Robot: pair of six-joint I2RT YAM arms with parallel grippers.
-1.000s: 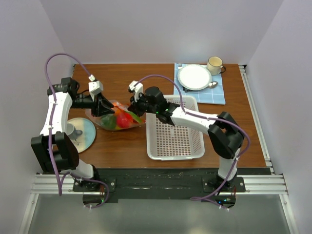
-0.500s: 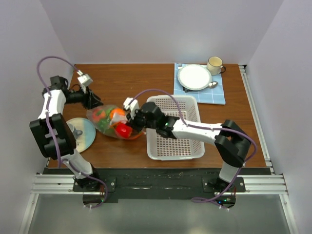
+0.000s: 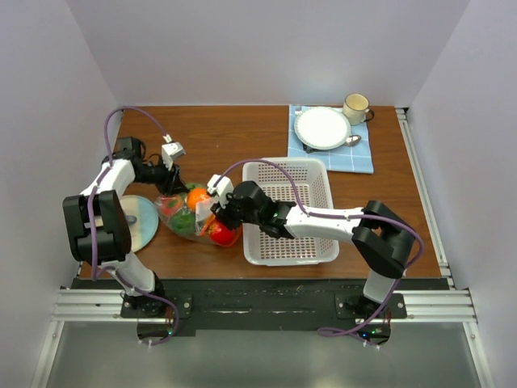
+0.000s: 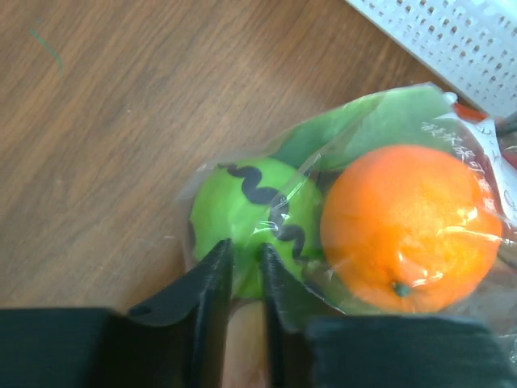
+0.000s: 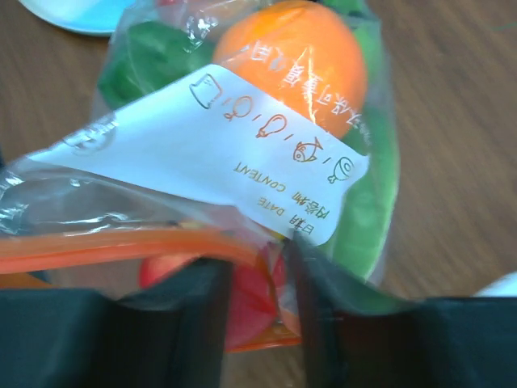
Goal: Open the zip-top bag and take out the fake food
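The zip-top bag (image 3: 194,217) lies on the wooden table just left of the basket, with the fake food inside it: an orange (image 3: 198,196), a red piece (image 3: 224,234) and green pieces (image 3: 182,220). My left gripper (image 3: 174,184) is at the bag's back edge, beside the orange. In the left wrist view its fingers (image 4: 245,250) stand nearly together, pinching clear film over a green fruit (image 4: 250,206) next to the orange (image 4: 408,226). My right gripper (image 3: 216,212) is at the zip end. It (image 5: 257,267) is open, straddling the orange zip strip (image 5: 121,246) and red piece (image 5: 250,303) under the white label (image 5: 218,153).
A white perforated basket (image 3: 287,166) stands right of the bag, under my right forearm. A pale blue plate (image 3: 144,225) lies at the left beside the left arm. At the back right, a white plate (image 3: 323,128) and a mug (image 3: 355,105) sit on a blue cloth.
My left gripper came down to the bag and narrowed onto its film. The right jaws opened at the zip end. The bag shifted slightly toward the near edge.
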